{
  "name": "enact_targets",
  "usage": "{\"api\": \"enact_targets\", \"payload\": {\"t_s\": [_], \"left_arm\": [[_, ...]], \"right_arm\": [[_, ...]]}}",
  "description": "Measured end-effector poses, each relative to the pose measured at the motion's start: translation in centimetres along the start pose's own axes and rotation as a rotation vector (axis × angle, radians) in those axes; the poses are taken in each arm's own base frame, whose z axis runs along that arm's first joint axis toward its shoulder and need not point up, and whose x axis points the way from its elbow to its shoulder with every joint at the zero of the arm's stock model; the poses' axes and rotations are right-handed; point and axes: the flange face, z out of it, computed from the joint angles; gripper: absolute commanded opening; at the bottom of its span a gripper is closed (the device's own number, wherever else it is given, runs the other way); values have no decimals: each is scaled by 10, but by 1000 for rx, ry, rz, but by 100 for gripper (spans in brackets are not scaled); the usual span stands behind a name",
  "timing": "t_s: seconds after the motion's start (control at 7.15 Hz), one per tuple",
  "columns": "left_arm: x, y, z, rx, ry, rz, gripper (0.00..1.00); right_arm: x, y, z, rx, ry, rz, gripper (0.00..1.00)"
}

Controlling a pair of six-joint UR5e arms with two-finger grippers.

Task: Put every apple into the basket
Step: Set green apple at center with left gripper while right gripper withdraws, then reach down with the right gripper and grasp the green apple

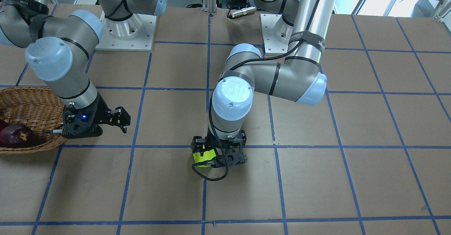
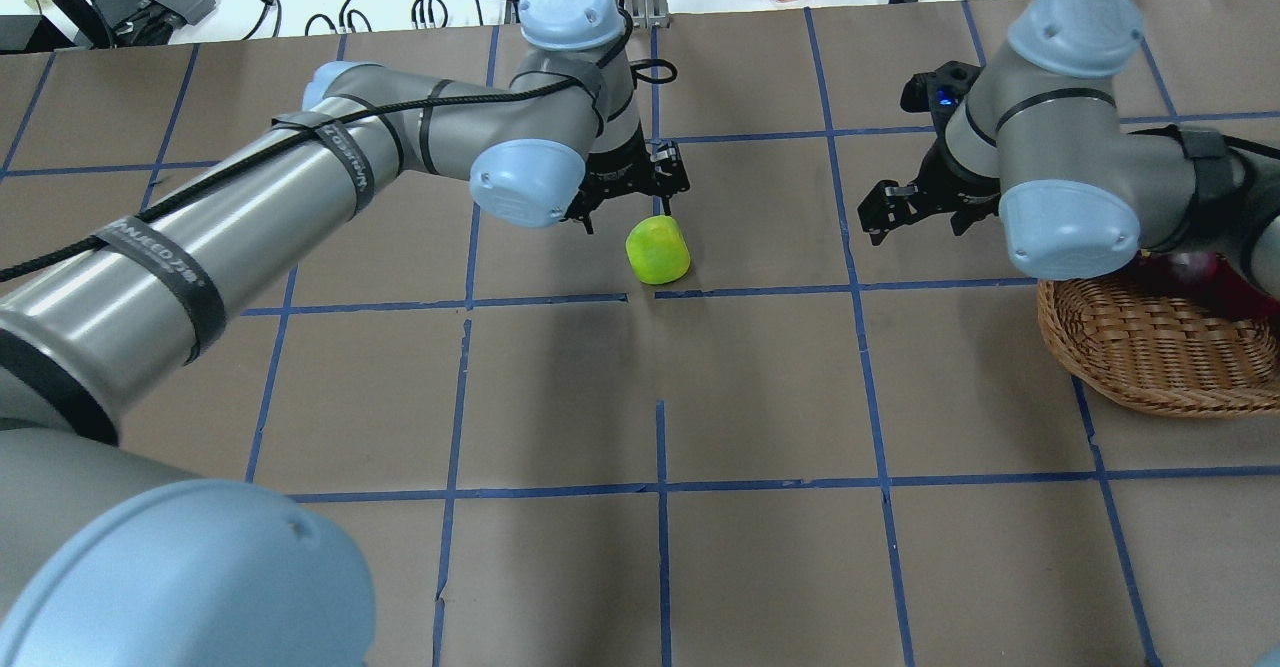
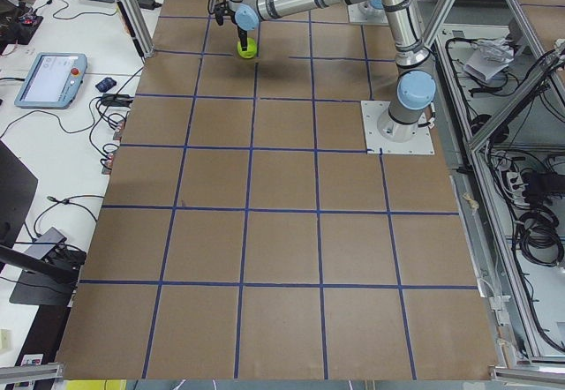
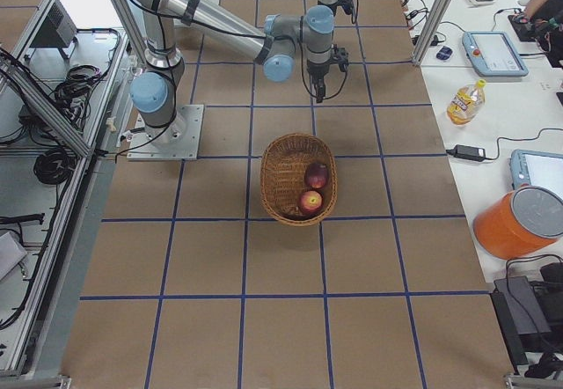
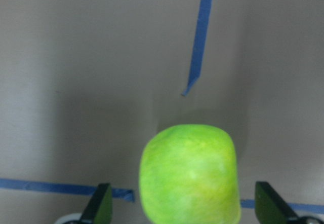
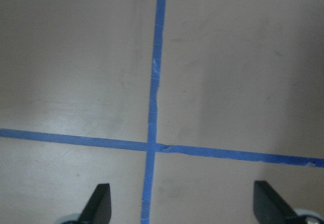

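Green apple (image 5: 188,176) lies on the table (image 5: 101,57) below the spread fingers of the left gripper (image 5: 186,206), which touch nothing. It looks firm, smooth and round (it may roll), so I would grip across its widest middle. From it, seen overhead, the basket (image 2: 1150,367) is at 3 o'clock, holding the red apple (image 4: 310,201) and the dark apple (image 4: 317,175). The right gripper (image 6: 185,206), wide apart and empty, hangs between.

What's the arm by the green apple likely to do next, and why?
Probably move the left gripper away, leaving the green apple to the right gripper. The wrist camera shows its open fingers either side of that apple, which sits on the table, the only one outside the basket; the red apple and maroon apple lie inside. The fingers are too high to grip it.
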Motion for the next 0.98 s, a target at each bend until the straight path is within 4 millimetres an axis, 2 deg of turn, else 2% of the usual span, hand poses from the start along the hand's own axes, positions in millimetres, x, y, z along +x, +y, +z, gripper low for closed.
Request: {"api": "enact_targets", "payload": {"t_s": [0.14, 0.42, 0.56, 0.7, 0.84, 0.98], "left_arm": [[-38, -7, -42, -11, -15, 44, 100], [-110, -2, -123, -12, -82, 167, 100], [-131, 10, -160, 13, -102, 220, 100], [-140, 27, -194, 47, -109, 247, 100], [-146, 50, -220, 58, -124, 252, 100], [-155, 70, -237, 46, -144, 229, 100]], "right_arm": [[-24, -7, 4, 17, -6, 17, 100], [-88, -28, 2, 68, -17, 49, 100], [-125, -36, 1, 81, -24, 79, 100], [-163, -39, 7, 83, -31, 107, 100], [-194, -40, 17, 79, -34, 130, 100], [-218, -39, 28, 73, -28, 142, 100]]}}
